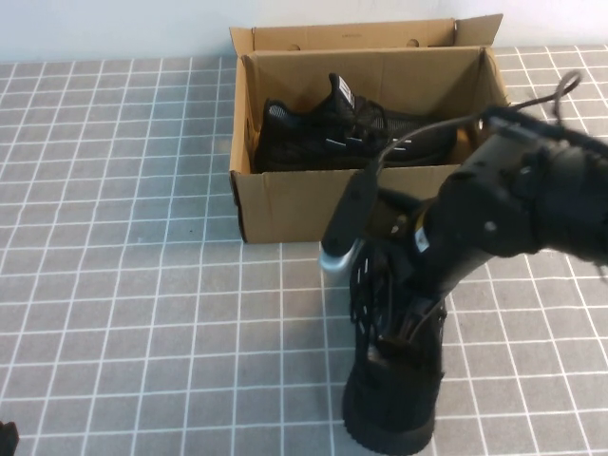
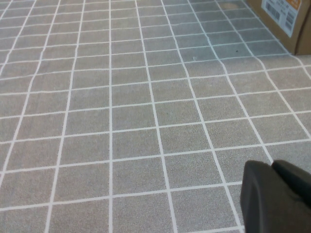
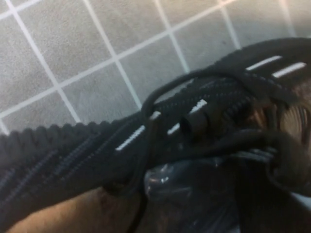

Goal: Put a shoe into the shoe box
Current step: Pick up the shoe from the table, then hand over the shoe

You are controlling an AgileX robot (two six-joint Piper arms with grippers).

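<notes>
From above, my right gripper [image 1: 394,328] sits down on the shoe [image 1: 391,399], which lies on the tiled table [image 1: 142,285] just in front of the shoe box [image 1: 285,204], long axis running toward the box. My right wrist view shows laces and white dashes close up; whether the fingers pinch, I cannot tell. A second sneaker [image 1: 351,128] lies crosswise inside the box. My left gripper [image 2: 277,196] hovers over bare tiles well left of the box, fingers pressed together.

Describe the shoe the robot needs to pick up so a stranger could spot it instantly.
Find the open cardboard shoe box; a matching sneaker already lies inside. The shoe is the black one outside, on the tiled table in front of the box, directly beneath the right end effector.
</notes>
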